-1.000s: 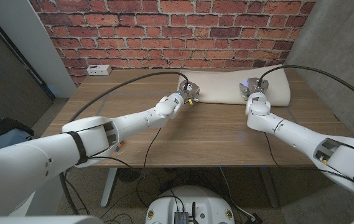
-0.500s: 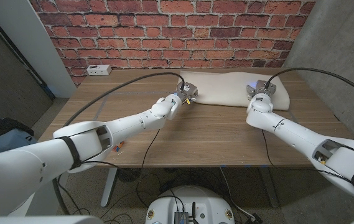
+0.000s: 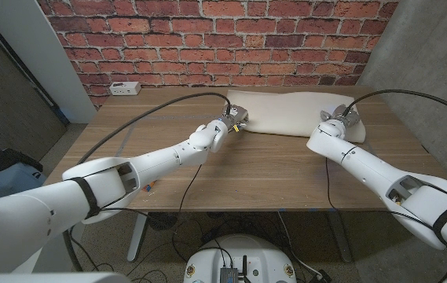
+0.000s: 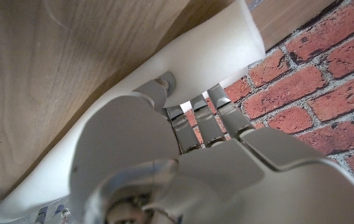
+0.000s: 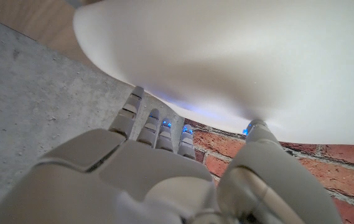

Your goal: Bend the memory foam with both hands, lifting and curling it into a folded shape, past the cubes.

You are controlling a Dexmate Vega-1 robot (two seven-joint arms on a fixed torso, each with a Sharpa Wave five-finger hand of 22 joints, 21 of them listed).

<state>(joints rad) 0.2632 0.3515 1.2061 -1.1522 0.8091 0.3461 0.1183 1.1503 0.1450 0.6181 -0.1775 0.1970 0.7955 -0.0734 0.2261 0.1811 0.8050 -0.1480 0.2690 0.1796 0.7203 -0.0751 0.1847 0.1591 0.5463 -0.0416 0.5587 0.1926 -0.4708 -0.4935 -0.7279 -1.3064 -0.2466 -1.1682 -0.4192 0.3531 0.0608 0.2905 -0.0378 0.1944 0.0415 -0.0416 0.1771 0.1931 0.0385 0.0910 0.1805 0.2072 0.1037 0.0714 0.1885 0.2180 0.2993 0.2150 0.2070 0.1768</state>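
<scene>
With both hands clamped on the memory foam (image 3: 290, 112), left hand (image 3: 235, 119) at one end, right hand (image 3: 341, 122) at the other, uneven lift is the worry. One thumb slips off that soft edge and the slab springs flat

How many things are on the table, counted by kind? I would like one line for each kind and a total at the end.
Memory foam: 1
White power strip: 1
Small coloured cubes, near the front edge: a few, too small to count
Total: 2 things, plus the cubes

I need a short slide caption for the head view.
Both hands, left and right, grip opposite ends of the memory foam.
</scene>
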